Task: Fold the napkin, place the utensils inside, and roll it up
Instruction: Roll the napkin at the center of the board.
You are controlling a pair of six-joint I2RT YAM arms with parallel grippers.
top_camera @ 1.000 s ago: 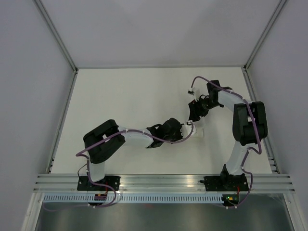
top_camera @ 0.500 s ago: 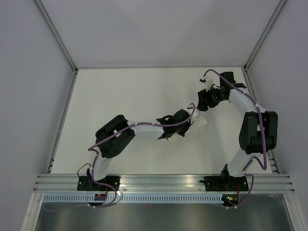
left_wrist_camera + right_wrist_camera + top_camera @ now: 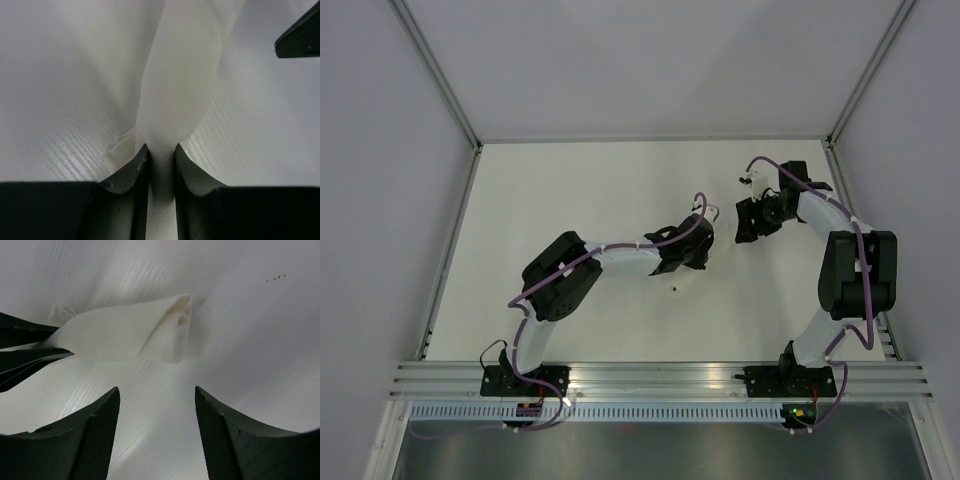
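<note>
**Left fingers (image 3: 134, 172) clamping the rolled napkin (image 3: 180, 90), right fingers (image 3: 97, 432) standing apart beyond one end**

The two left fingers are pressing together around the middle of the single napkin, which is showing as a loose white roll. A small cloth corner is sticking out just beside one of them. The roll is reaching away on both sides of that grip across the white tabletop (image 3: 570, 200), right of its centre. Its open, curled end is facing the right fingers. Whether the roll is resting on the surface or hanging just above it cannot be told. Those two right fingers are standing well apart, holding nothing and not touching the cloth. There are two arms, the left arm (image 3: 620, 258) and the right arm (image 3: 850, 270), and one napkin. One small dark speck (image 3: 675, 290) is showing at the near end of the roll.

Compared with a second ago, the left arm is stretching farther from its base, and its fingers and the napkin are sitting deeper on the tabletop. The right fingers are now lying farther to the right and nearer the back edge. The right arm's elbow is lying closer to the right wall.
</note>
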